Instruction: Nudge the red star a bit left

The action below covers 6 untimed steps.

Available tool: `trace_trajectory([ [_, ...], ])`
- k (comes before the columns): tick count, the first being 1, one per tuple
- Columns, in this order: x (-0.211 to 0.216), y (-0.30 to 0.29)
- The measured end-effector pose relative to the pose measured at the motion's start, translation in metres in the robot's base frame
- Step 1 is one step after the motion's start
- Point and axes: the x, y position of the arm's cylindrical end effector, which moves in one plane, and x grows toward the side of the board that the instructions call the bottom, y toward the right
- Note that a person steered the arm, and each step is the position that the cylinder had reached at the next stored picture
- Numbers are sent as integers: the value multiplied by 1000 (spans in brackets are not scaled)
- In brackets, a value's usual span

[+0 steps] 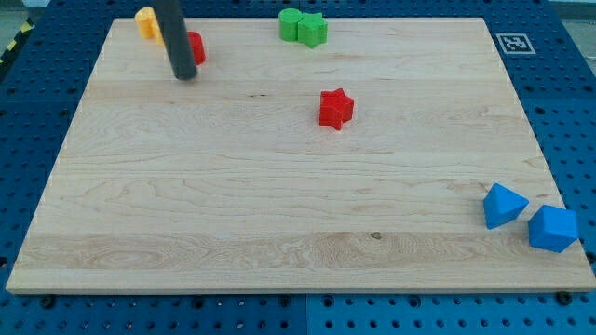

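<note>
Blocks in blue are seen nearest, at the view's bottom right of the wooden board (279,233): a blue pyramid-like block (503,205) and, just to its right and close beside it, a blue cube-like block (553,229), near the board's edge. Further up, a little right of the middle, the red star (335,108) is found lying alone, well apart from every other block. Well off to its upper left, my tip (184,74) is set down on the board; no gripper is carried, only a dark rod, so nothing is spread or pinched. A second red block (195,46), its shape partly hidden by the rod, is seen just right of the rod, above the tip. At the view's top left an orange block (146,20) is placed just behind the rod. Along the top edge, two green blocks are found touching, a rounded one (291,23) and a star-like one (313,30)
</note>
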Motion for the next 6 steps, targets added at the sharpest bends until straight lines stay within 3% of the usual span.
trace_trajectory([
  [2, 106, 142],
  [3, 129, 220],
  [4, 104, 258],
  [6, 55, 218],
])
